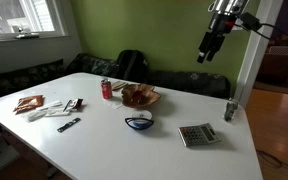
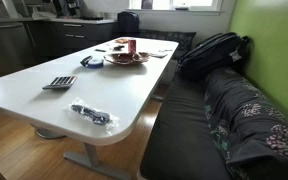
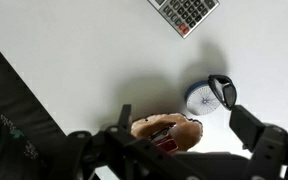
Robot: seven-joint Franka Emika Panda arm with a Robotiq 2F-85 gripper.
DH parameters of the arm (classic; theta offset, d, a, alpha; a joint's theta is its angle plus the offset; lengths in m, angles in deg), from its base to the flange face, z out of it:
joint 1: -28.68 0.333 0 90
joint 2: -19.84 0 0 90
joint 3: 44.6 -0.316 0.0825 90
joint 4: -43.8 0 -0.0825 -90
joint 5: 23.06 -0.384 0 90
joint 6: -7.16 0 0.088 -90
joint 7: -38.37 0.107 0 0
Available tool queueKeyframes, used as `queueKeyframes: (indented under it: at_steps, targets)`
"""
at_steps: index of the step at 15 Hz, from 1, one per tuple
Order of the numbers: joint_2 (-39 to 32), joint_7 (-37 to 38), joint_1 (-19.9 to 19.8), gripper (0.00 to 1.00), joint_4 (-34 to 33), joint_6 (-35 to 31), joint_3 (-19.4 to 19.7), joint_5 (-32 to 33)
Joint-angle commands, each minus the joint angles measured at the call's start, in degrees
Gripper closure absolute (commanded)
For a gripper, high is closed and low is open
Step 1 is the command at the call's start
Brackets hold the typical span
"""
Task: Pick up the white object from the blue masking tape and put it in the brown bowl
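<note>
Approach step: claw (image 1: 203, 56) hangs wide n empty, high above bench (image 1: 184, 110). The white bit (image 3: 200, 99) sits in tape (image 1: 138, 128), by bowl (image 1: 140, 96). Next imo: drop straight over it n pinch.

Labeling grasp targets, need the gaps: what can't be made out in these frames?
Wrist view: white object is a round disc with fine dark lines inside the blue masking tape, with a black object across it; in the exterior views it is too small.
Wrist view: brown bowl contents covered by gripper parts; exterior views, too small.
Wrist view: calculator cut by top edge.
Exterior view: packets, print too small.
</note>
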Motion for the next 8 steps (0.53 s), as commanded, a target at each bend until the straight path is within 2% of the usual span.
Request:
queueKeyframes:
  at_steps: [1,2,3,5,8]
  targets:
    - [0.0,0.0,-0.5,0.00,-0.1,0.2,-0.6,-0.2]
    - [-0.8,0.4,-0.9,0.00,-1.7,-0.1,-1.7,2.8]
    - [-2.0,2.4,-1.2,0.00,-4.7,2.4,-3.4,6.1]
    - [-3.6,10.2,-2.3,0.00,-10.2,4.7,-8.2,15.0]
    - [-7.8,20.9,-1.9,0.00,-20.5,13.6,-15.3,28.4]
